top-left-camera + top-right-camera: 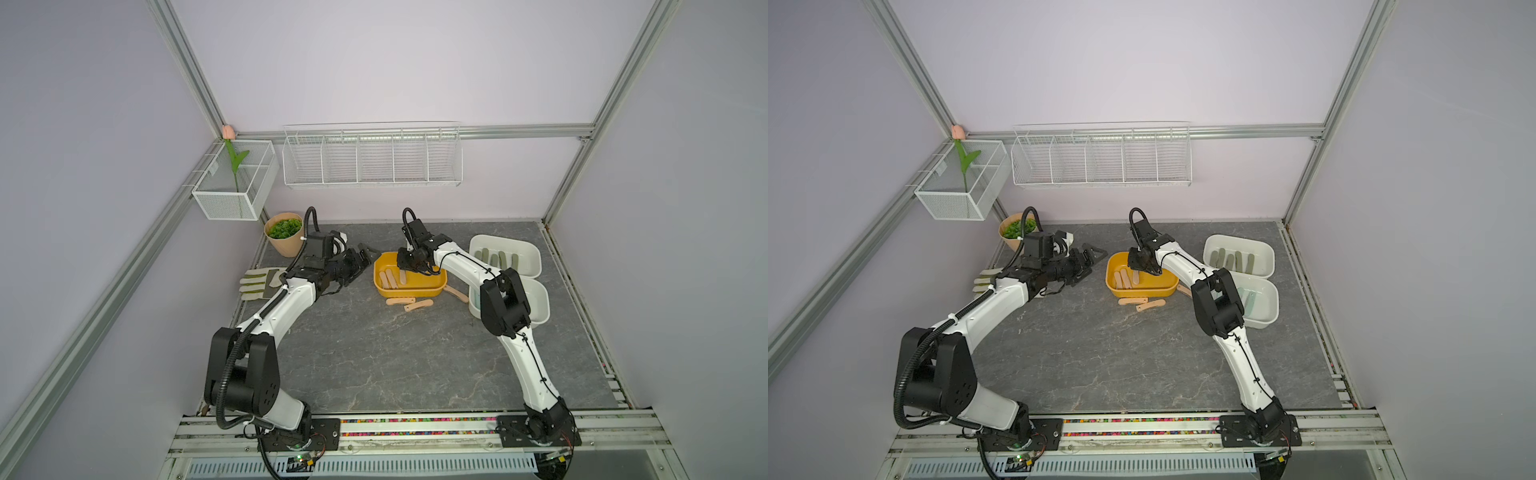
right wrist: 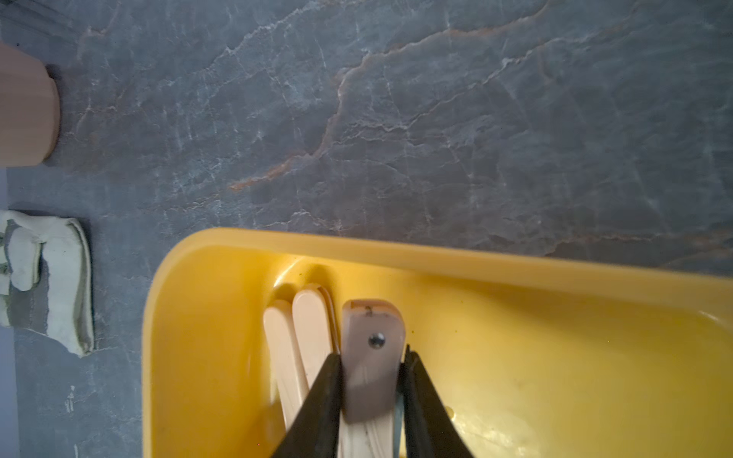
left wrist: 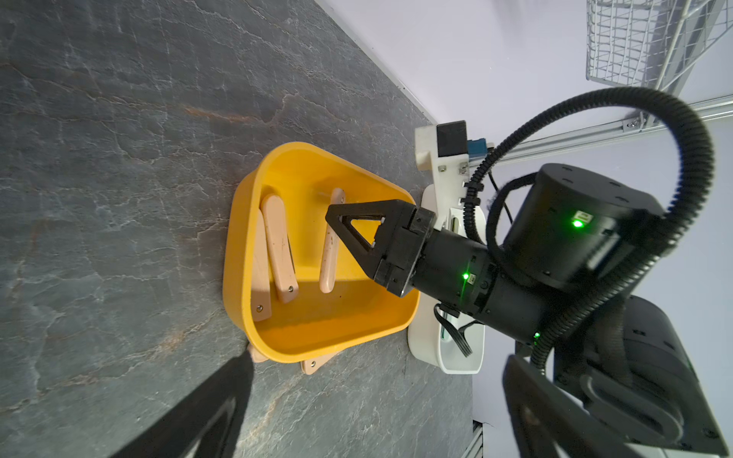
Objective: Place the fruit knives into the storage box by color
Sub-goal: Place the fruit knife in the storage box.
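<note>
Pinching a peach-pink fruit knife point(image 2: 373, 329), the right gripper point(image 2: 372, 355) hangs inside the yellow box point(image 2: 436, 253), likely sorting by colour; the left gripper point(image 1: 360, 259) gapes idle.

Stereo overhead; close wrist views share yellow box point(image 3: 236, 269).

Seen from the worktop's edge, the left arm point(image 1: 291, 297) and right arm point(image 1: 521, 365) wear white shells between bulky black joint housings. Ribbed black conduit point(image 1: 272, 303) runs along the left, and a thin cable point(image 1: 533, 357) is clipped down the right. The right pincer point(image 2: 373, 357) shows black, hollow triangular fingers point(image 3: 359, 232); green lights point(image 3: 577, 223) glow on its wrist.
</note>
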You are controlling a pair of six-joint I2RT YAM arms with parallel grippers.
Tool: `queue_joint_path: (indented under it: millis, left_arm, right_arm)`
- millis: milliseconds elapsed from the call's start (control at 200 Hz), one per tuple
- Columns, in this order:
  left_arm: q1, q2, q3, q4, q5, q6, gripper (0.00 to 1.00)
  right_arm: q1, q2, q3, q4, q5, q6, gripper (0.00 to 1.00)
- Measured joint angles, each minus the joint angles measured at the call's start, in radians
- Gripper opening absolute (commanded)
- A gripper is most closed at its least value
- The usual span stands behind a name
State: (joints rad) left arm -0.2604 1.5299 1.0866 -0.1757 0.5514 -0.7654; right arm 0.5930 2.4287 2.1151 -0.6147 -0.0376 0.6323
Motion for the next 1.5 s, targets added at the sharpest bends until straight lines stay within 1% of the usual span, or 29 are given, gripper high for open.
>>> queue_joint_path:
  millis: [735,1115,1500]
  left_arm:
    - [-0.004,0.011,0.0,0.021,0.003,-0.001,0.99]
    - [-0.011,0.011,0.0,0.022,0.003,-0.006,0.99]
    - [-0.021,0.011,0.0,0.029,0.002,-0.009,0.99]
  right_arm:
    - [-0.001,0.025,-0.001,0.005,-0.009,0.0,0.27]
    - [0.0,0.025,-0.042,0.024,-0.012,0.0,0.28]
    - [0.0,0.025,-0.049,0.04,-0.016,0.002,0.37]
